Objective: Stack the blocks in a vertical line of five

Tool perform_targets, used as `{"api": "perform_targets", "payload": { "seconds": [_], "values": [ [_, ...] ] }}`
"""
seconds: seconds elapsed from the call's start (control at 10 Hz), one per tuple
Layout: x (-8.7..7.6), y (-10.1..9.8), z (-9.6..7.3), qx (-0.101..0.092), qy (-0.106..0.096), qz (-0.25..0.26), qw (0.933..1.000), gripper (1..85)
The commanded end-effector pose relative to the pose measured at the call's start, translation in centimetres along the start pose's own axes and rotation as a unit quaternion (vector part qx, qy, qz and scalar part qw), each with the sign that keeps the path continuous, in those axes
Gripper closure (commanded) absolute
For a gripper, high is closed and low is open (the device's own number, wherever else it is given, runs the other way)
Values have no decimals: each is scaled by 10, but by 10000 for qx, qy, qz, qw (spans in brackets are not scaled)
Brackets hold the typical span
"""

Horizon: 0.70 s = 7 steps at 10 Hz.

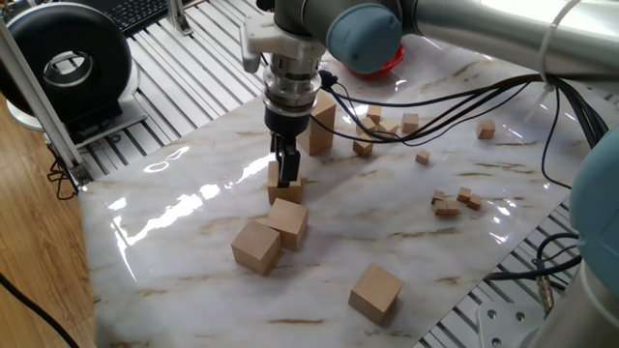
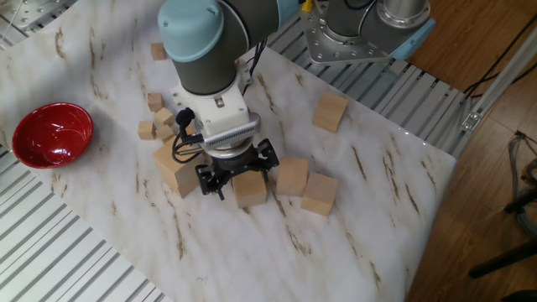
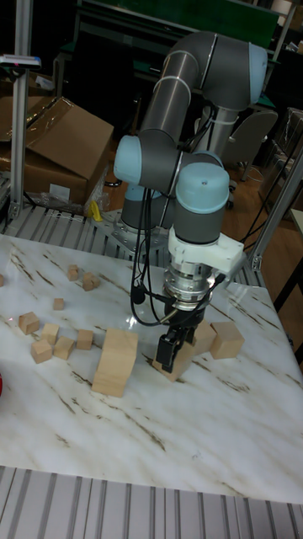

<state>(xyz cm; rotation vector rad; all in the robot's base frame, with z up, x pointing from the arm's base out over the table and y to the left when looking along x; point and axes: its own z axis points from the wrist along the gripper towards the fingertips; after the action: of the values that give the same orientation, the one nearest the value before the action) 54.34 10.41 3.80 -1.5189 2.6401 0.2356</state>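
- The black two-finger gripper points straight down at the white marble-patterned tabletop, its fingers set on either side of one plain light-tan wooden cube.
- The jaws stand fully open, wider than this block; the fingers do not grip it.
- That block rests flat on the table, directly under the tool, faces upright, not tilted. Being a cube, it has no long axis; its edges are turned strongly askew to the table's border.
- Just beyond the gripper, on the red bowl's side, stands a tall stack of light-tan blocks, its long axis vertical, close beside the tool but not touching the block under the tool.
- On the other side of the gripper sit two more tan cubes, one just beside the block under the tool and another touching that one.
- A further tan cube lies well apart from the tool, nearer the robot's base.
- Tiny wooden cubes are scattered past the stack, away from the gripper.
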Motion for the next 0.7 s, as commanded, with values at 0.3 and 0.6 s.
{"api": "perform_targets", "payload": {
  "seconds": [0.3, 0.6],
  "values": [
    [2, 6, -2, -76, 34, 39, 10000, 7],
    [3, 7, -7, -106, 60, -22, 9999, 7]
  ]
}}
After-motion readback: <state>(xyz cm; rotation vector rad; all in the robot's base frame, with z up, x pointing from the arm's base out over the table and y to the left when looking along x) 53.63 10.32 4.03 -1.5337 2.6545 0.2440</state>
